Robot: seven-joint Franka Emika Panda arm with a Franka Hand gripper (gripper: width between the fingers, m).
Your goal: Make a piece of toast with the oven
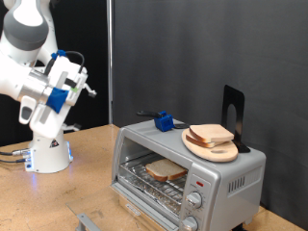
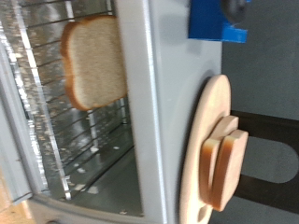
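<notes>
A piece of toast (image 1: pixel 166 170) (image 2: pixel 93 61) lies on the wire rack inside the silver oven (image 1: pixel 231 171) (image 2: pixel 173 112). Two more, similar slices rest stacked on a round light-wood board (image 1: pixel 223 152) (image 2: pixel 207 112) on the oven's roof. My gripper (image 1: pixel 85 89) hangs in the air well off to the exterior view's left of the oven, above the table, touching nothing. Its fingers do not show in the wrist view. The oven door seems to hang open at the front.
A small blue object (image 1: pixel 166 121) (image 2: pixel 210 21) with a dark handle sits on the oven roof beside the board. A black stand (image 1: pixel 234 111) rises behind the board. The arm's white base (image 1: pixel 48 154) stands on the wooden table (image 1: pixel 87 183). Black curtains form the backdrop.
</notes>
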